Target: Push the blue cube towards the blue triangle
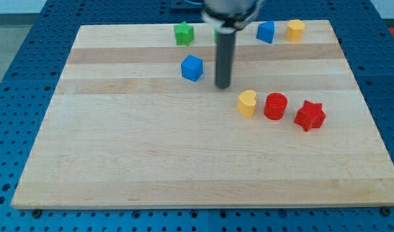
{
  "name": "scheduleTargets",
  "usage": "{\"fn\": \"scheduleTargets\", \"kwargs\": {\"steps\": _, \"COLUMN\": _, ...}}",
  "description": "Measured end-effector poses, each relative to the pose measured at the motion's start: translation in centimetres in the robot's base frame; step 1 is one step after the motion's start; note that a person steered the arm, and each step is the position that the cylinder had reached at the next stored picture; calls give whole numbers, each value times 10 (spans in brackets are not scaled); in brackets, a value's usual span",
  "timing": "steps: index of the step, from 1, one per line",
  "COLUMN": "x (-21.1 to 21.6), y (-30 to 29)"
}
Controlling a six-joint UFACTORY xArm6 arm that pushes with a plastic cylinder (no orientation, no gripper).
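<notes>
Blue cube [192, 67] on worktop [152, 148], upper middle, one corner turned toward view's bottom; no long axis. My tip [223, 86] just right of cube, apart. Blue triangle [266, 31] near top edge, up-right of cube, beside yellow block [295, 29]. No pincer on rod, so no state to tell.

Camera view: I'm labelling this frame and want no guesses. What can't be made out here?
- The arm above the rod: cut off by the view's top and blurred.
- A green block behind the rod: mostly hidden, shape unreadable.
- My tip, right of the blue cube: whether it touches the board cannot be told.
- Blue triangle and yellow block at the view's top: too small to confirm shapes.
</notes>
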State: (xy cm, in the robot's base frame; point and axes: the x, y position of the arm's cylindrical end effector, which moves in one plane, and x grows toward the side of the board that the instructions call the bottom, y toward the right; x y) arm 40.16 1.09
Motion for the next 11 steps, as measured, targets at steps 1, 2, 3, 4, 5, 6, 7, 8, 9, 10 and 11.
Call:
{"fn": "scheduleTargets", "kwargs": {"steps": 1, "x": 1, "y": -24}}
{"fn": "scheduleTargets", "kwargs": {"steps": 2, "x": -15, "y": -41}}
{"fn": "scheduleTargets", "kwargs": {"steps": 3, "x": -33, "y": -47}}
{"fn": "scheduleTargets", "kwargs": {"steps": 4, "x": -36, "y": -47}}
{"fn": "scheduleTargets", "kwargs": {"steps": 5, "x": -51, "y": -53}}
{"fn": "scheduleTargets", "kwargs": {"steps": 6, "x": -54, "y": -64}}
{"fn": "scheduleTargets", "kwargs": {"steps": 7, "x": -54, "y": -65}}
{"fn": "scheduleTargets", "kwargs": {"steps": 8, "x": -64, "y": -60}}
{"fn": "scheduleTargets", "kwargs": {"steps": 9, "x": -77, "y": -50}}
{"fn": "scheduleTargets", "kwargs": {"steps": 10, "x": -90, "y": -36}}
{"fn": "scheduleTargets", "kwargs": {"steps": 11, "x": -92, "y": -16}}
